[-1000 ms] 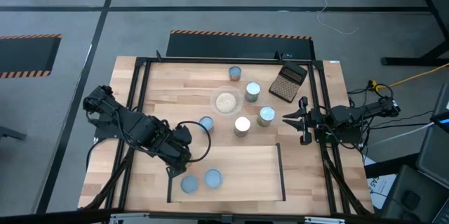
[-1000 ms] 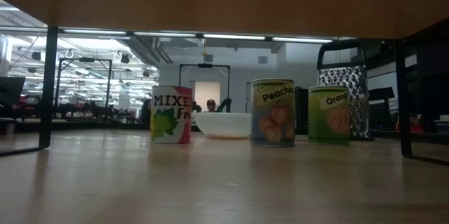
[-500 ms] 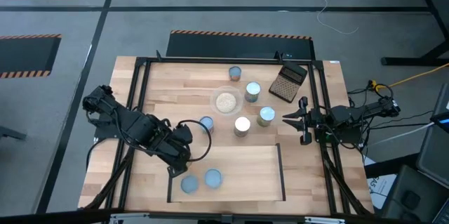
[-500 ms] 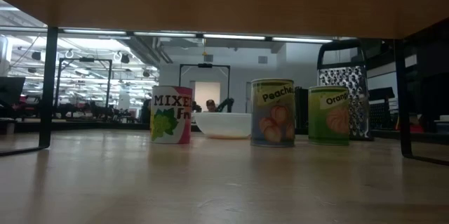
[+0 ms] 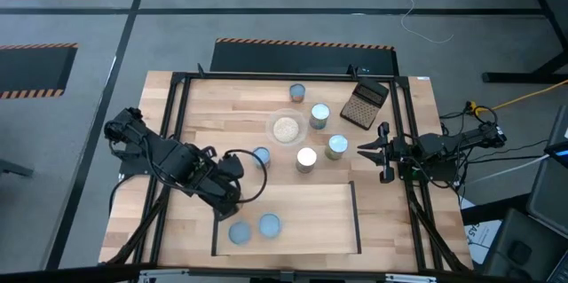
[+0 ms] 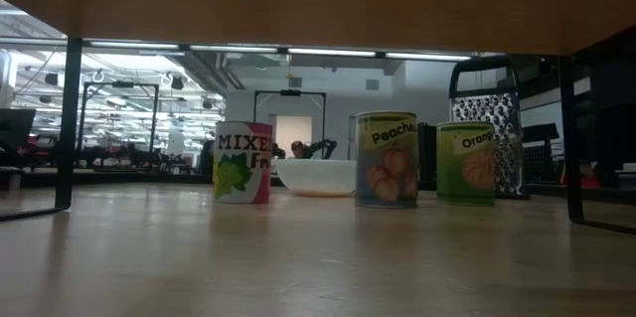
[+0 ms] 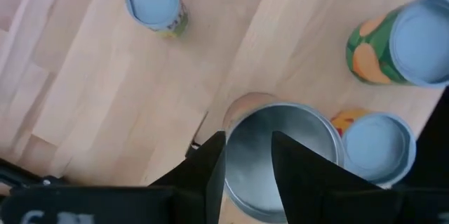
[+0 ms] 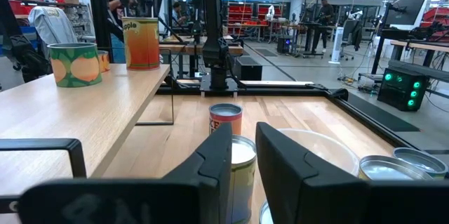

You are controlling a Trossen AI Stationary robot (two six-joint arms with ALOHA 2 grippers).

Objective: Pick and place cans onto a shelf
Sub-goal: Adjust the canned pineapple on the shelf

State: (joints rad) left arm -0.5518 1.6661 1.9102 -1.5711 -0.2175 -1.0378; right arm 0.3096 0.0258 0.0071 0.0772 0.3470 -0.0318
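Two cans stand side by side at the near left of the shelf. Five more cans sit on the counter beyond it, around a bowl of grains. The left gripper hangs empty above a blue-topped can just beyond the shelf's far left corner. The right gripper waits at the counter's right edge, fingers narrowly parted, pinching nothing.
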